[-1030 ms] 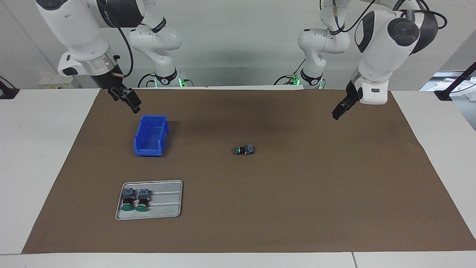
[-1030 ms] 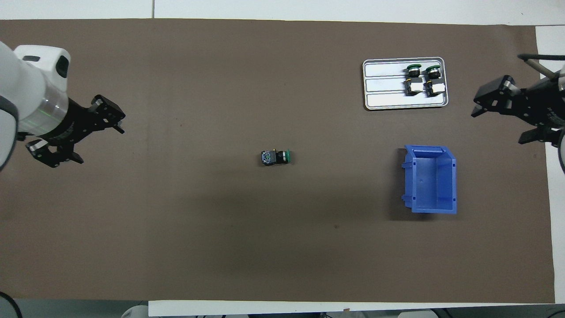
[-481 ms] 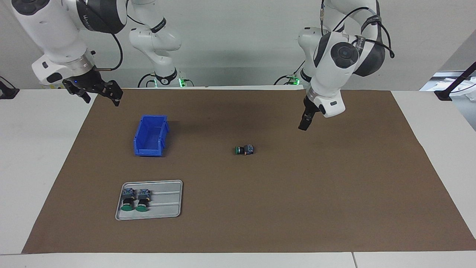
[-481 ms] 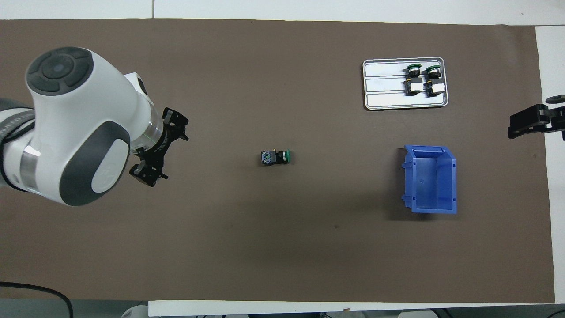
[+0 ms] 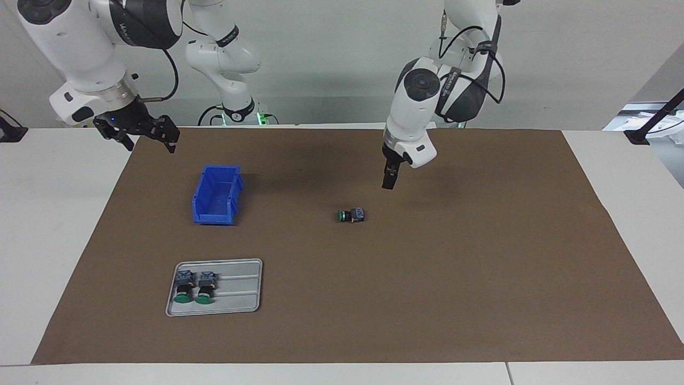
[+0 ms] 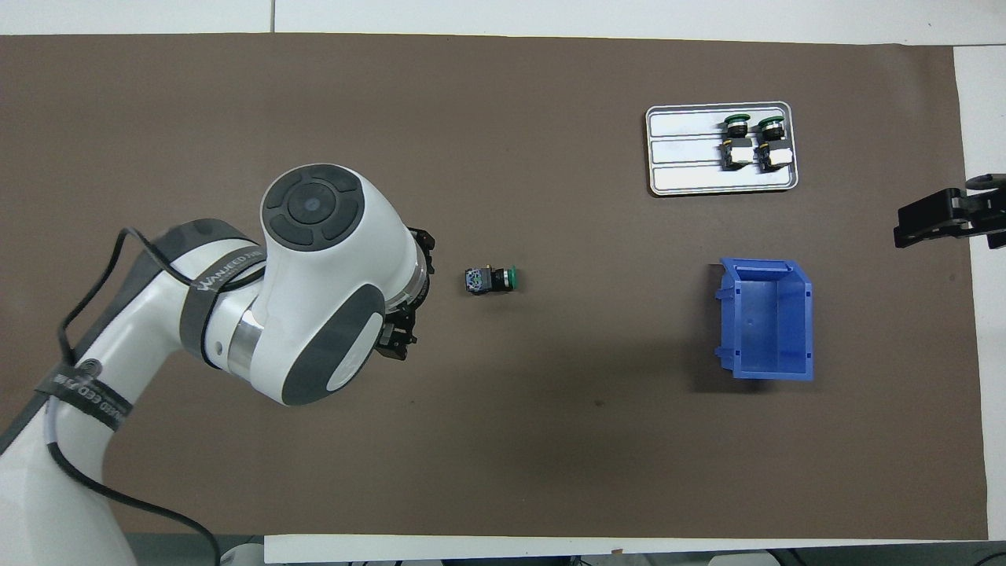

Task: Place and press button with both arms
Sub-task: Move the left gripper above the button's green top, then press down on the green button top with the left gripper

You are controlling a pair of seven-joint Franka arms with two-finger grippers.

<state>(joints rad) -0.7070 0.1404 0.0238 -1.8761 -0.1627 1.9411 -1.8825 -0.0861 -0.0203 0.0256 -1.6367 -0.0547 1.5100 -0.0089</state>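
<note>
The button (image 5: 351,215) lies on its side on the brown mat (image 5: 427,299) near the middle of the surface, untouched. The left end effector (image 5: 388,181) hangs in the air just beside it, released and holding nothing. The right end effector (image 5: 143,132), also released and empty, waits over the mat's edge near the blue bin (image 5: 216,194); two more buttons (image 5: 194,285) sit in a grey tray (image 5: 240,294).
</note>
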